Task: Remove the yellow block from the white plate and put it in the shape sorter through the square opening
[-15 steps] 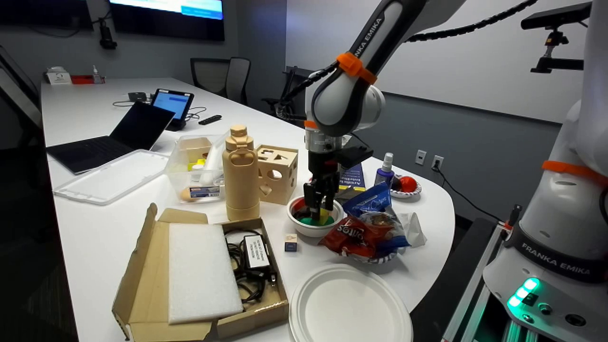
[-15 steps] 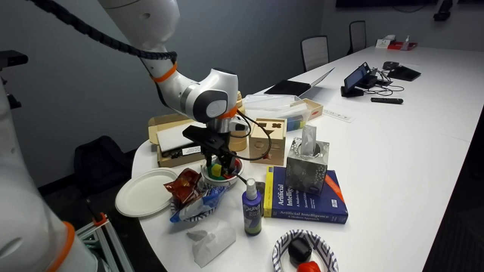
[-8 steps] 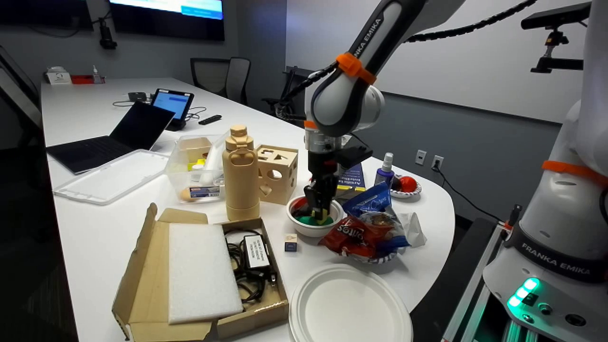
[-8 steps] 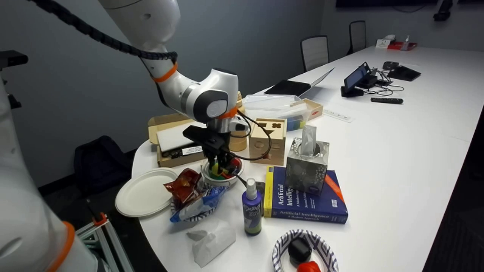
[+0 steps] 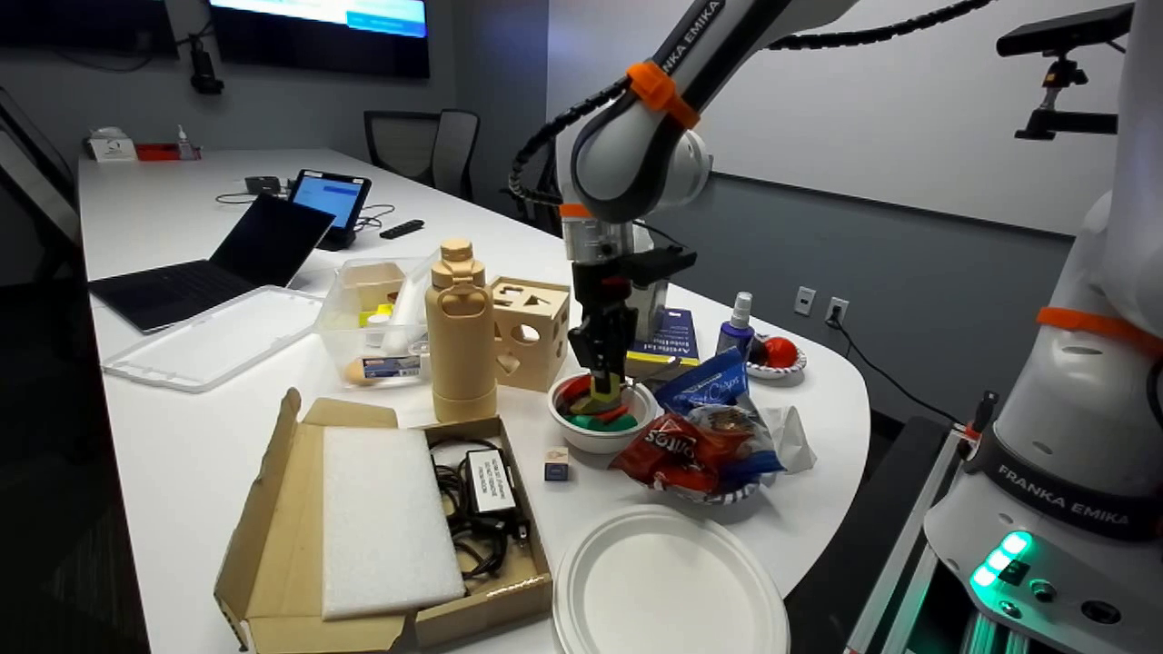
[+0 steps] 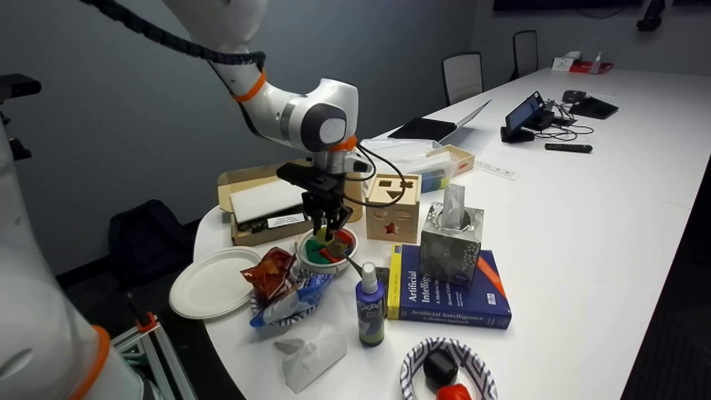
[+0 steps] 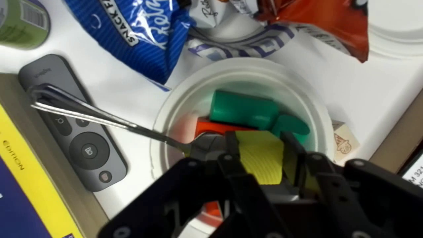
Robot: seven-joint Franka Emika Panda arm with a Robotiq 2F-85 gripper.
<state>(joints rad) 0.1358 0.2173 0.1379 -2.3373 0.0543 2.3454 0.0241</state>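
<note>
In an exterior view, from left, a dark laptop (image 5: 227,268) lies open on the table (image 5: 818,490). Next is a clear plastic box (image 5: 341,350), then a tan bottle (image 5: 461,345), which stands upright near the shape sorter (image 5: 545,356). To the right of this sorter is the white plate (image 5: 600,442), with red and green pieces (image 7: 244,109) inside. Over this plate the pincer (image 7: 262,147) is clamped on the yellow block (image 7: 261,160), which sits between its tips. Further right are snack bags (image 5: 681,454) and a spray bottle (image 5: 736,340).
</note>
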